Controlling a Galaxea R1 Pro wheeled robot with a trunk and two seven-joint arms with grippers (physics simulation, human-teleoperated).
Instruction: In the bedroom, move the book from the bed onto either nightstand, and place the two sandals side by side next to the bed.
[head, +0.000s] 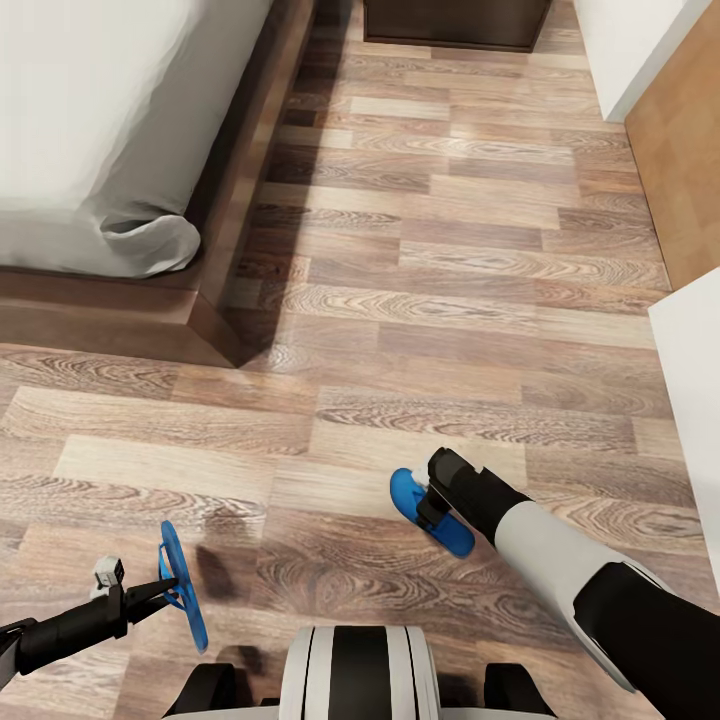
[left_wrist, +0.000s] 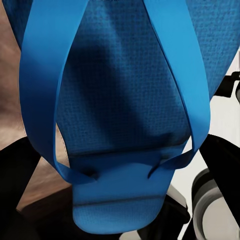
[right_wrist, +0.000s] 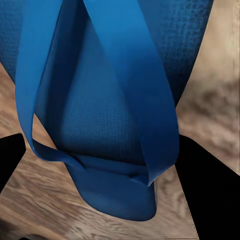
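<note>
Left claw (head: 165, 590) and right claw (head: 432, 505) clamped (arms low).

Both sandals (head: 430, 512) (head: 185, 585) are bright blue — the footbed finely dotted, the straps (left_wrist: 37, 100) smooth and plain. The floor (head: 450, 300) is wood plank in mixed brown and pale grey-tan with dark grain. The bed (head: 230, 180) has a dark brown frame and a light grey cover. The far nightstand (head: 455, 22) is dark brown. The right arm (head: 560, 560) is white with black ends — the left arm (head: 70, 628) black.
</note>
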